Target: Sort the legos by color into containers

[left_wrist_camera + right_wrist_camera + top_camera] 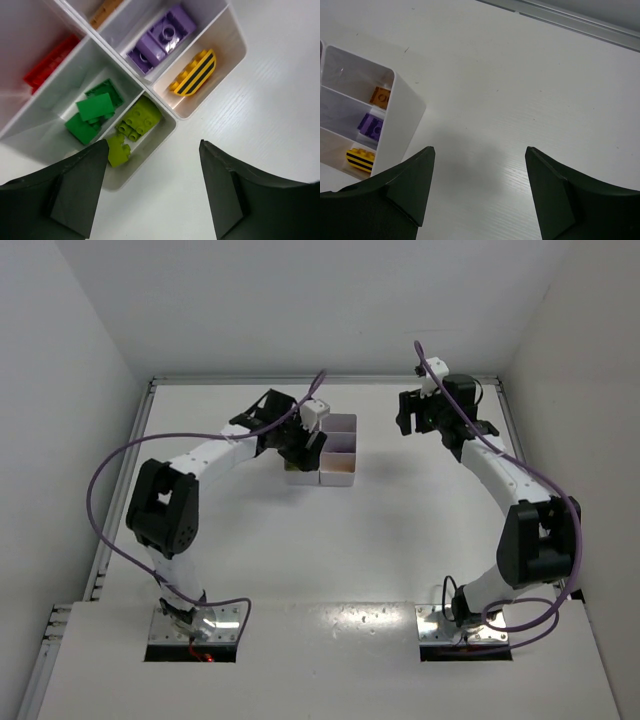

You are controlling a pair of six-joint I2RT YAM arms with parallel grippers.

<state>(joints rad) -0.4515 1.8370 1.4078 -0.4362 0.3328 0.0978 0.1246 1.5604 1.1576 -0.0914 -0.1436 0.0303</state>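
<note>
Legos inside white 6-cell tray, 1 colour per cell as sorting demands: red, green, lime, purple, yellow, orange-brown. Left gripper spread, empty, just above the lime cell, suited to a drop there. Right gripper spread, empty, over table right of tray, clear of the work.

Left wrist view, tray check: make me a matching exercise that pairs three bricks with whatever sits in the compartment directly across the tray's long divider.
Bricks in the tray:
1. yellow striped brick
2. purple bricks
3. red brick

Neighbour across the long divider:
a. green bricks
b. orange-brown brick
c. lime bricks

Pairs: 1-c, 2-a, 3-b.
</note>
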